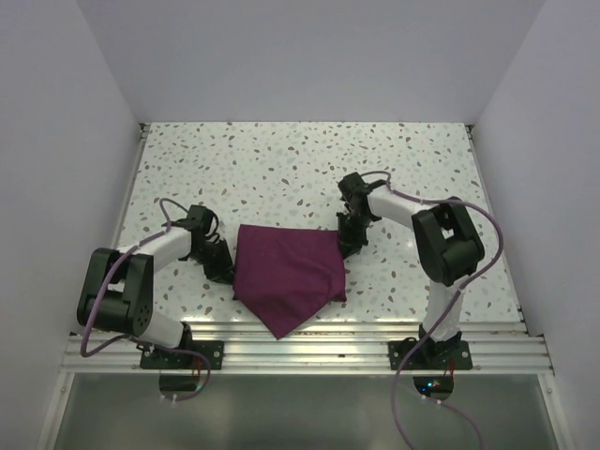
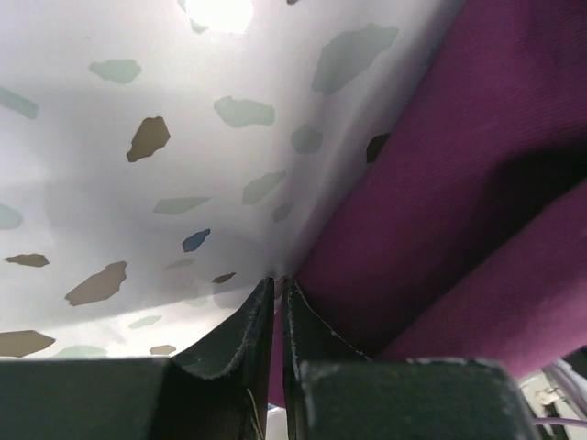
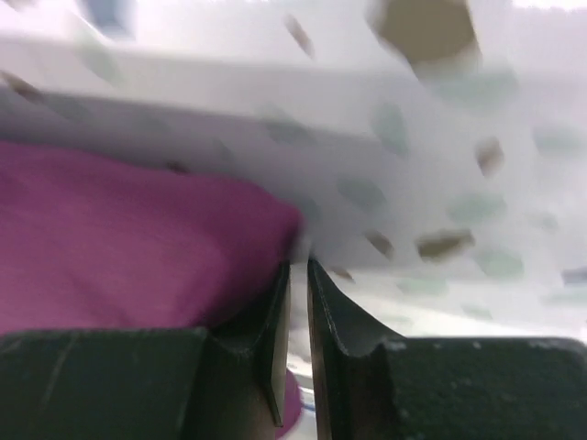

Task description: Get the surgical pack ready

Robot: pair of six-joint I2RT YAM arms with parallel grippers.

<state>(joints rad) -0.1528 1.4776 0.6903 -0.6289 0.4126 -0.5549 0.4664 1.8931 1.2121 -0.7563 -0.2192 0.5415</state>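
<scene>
1. The speckled white table (image 1: 281, 159) lay under the folded maroon cloth (image 1: 286, 272) and spread out on every side of it. Its widest bare stretch was beyond the cloth's far edge.
2. The aluminium rail (image 1: 309, 342) ran just nearer than the cloth. The bases of both arms were bolted to it, one on each side of the cloth's near point.
3. The folded maroon cloth lay flat on the near middle of the table. Its far edge was straight, and its near end tapered to a point that reached the table's near edge by the rail. Only fabric showed, and whatever it wrapped was hidden.
4. The right arm (image 1: 441, 248) stood to the right of the cloth, and its white forearm reached down to the cloth's far right corner.
5. The left arm (image 1: 127, 286) stood to the left of the cloth, and its forearm reached low towards the cloth's left edge.
6. The right gripper (image 1: 347, 246) sat at the cloth's far right corner. In the right wrist view the gripper (image 3: 298, 266) had its jaws drawn to a thin slit right at the corner of the cloth (image 3: 119, 238). A sliver of maroon showed low between them, but they were not pinching fabric.
7. The left gripper (image 1: 222, 272) touched the cloth's left edge, near its lower left corner. In the left wrist view the gripper (image 2: 278, 284) had its jaws almost together, nipping the edge of the cloth (image 2: 440, 183). A strip of maroon showed in the gap, and the speckled table (image 2: 138, 202) lay to the left.
</scene>
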